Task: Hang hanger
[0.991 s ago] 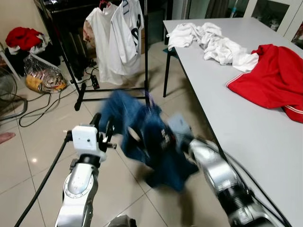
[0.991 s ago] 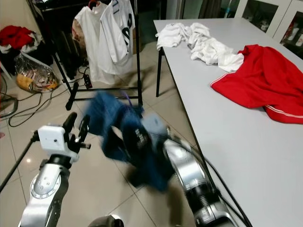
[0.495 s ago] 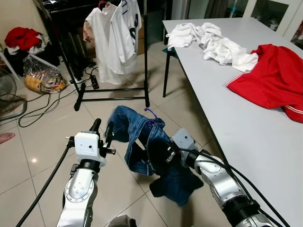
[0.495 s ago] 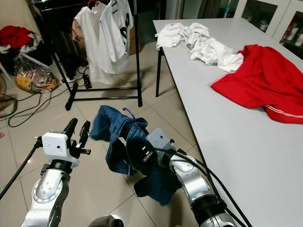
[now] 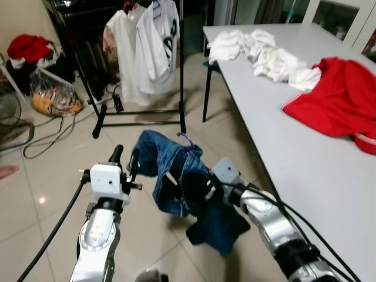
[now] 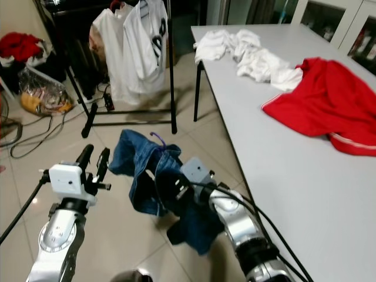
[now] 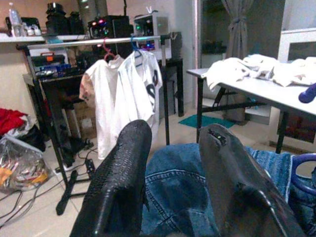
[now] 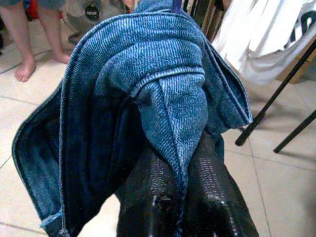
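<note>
A pair of blue jeans [image 5: 176,170] hangs bunched on a purple hanger whose hook [image 5: 186,138] sticks up above the denim. My right gripper [image 8: 180,197] is shut on a fold of the jeans and holds them above the floor tiles. My left gripper [image 5: 124,157] stands open just left of the jeans, its fingers [image 7: 123,173] apart with denim behind them. The black clothes rack [image 5: 181,70] stands further back, with white shirts [image 5: 150,47] hanging from its rail [image 7: 98,42].
A grey table [image 5: 305,164] runs along my right, carrying white clothes [image 5: 264,53] and a red garment [image 5: 338,97]. Far left are a red clothes pile [image 5: 29,47], a plastic bag [image 5: 53,94], floor cables and a fan [image 5: 9,117]. A person's bare legs [image 8: 24,39] stand nearby.
A second ago my right arm and the jeans were blurred in motion. They have since steadied and sit slightly lower, close beside my left gripper, which has barely moved.
</note>
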Controlling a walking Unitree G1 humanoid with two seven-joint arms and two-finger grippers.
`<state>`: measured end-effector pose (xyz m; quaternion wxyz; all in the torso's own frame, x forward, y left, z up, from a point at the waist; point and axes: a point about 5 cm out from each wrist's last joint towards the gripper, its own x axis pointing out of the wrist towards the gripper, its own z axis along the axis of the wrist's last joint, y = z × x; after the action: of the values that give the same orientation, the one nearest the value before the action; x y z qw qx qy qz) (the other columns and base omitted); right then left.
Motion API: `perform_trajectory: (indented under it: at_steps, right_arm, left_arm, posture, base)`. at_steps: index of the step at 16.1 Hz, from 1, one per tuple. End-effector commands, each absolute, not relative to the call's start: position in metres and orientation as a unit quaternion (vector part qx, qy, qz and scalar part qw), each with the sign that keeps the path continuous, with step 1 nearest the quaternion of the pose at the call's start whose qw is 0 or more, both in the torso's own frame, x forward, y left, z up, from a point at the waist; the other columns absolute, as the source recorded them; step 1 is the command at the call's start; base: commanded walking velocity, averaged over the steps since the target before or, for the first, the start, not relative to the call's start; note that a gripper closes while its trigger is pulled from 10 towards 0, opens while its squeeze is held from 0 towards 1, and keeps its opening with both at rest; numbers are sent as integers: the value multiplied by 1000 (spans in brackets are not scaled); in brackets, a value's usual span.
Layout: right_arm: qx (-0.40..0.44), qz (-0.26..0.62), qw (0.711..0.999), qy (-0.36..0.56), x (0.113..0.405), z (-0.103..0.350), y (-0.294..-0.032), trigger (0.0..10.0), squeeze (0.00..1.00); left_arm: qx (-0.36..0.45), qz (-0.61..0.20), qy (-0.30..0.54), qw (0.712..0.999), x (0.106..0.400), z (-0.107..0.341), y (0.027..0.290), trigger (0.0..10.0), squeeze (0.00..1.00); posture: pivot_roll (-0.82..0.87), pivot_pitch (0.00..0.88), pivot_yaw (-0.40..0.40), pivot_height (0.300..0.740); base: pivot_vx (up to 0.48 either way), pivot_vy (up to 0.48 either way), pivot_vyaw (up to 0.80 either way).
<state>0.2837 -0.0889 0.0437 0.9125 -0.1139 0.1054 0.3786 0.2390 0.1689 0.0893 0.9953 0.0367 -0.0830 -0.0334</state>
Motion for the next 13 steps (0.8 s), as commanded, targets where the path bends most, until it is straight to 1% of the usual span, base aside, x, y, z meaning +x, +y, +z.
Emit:
perform_trajectory:
  at_steps: [1, 7, 12, 13]
  right_arm:
    - [-116, 378, 915, 74, 292, 56, -87, 10000, 0]
    - [-121, 377, 915, 74, 292, 53, -89, 10000, 0]
    - [-135, 384, 911, 68, 293, 53, -89, 10000, 0]
    - [-135, 385, 911, 68, 293, 53, -89, 10000, 0]
  left_arm:
    - [42, -35, -93, 994, 242, 93, 167, 10000, 0]
    - [45, -40, -98, 993, 243, 93, 165, 10000, 0]
    - [46, -41, -99, 993, 243, 92, 164, 10000, 0]
    - [46, -41, -99, 993, 243, 92, 164, 10000, 0]
  posture:
    - [-2, 0, 42, 740]
    - [-4, 0, 45, 740]
    - [-4, 0, 43, 740]
    - [-4, 0, 44, 740]
  base:
    - [368, 0, 0]
    - [406, 0, 0]
    - [331, 0, 0]
    - [334, 0, 800]
